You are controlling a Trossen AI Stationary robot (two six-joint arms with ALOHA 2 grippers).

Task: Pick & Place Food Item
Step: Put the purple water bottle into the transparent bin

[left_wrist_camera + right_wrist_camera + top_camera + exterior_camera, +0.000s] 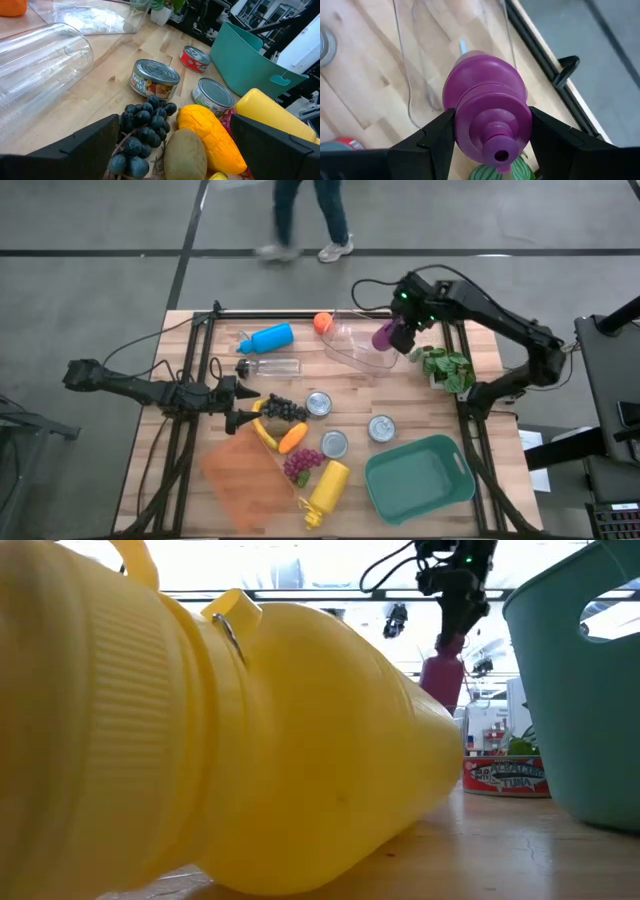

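The right gripper (492,132) gripped a purple plastic bottle (487,107) above the clear plastic container (357,343) at the table's far side. The left gripper (243,406) waited, fingers spread wide, beside dark grapes (284,409).

A robotics lab: wooden bench (420,405) on bare concrete floor (90,290), equipment racks behind.

A grey concrete floor (90,290) surrounds the wooden table (430,415), crossed by dark seams. Beyond the table's far edge, a person's legs (310,215) stand there.
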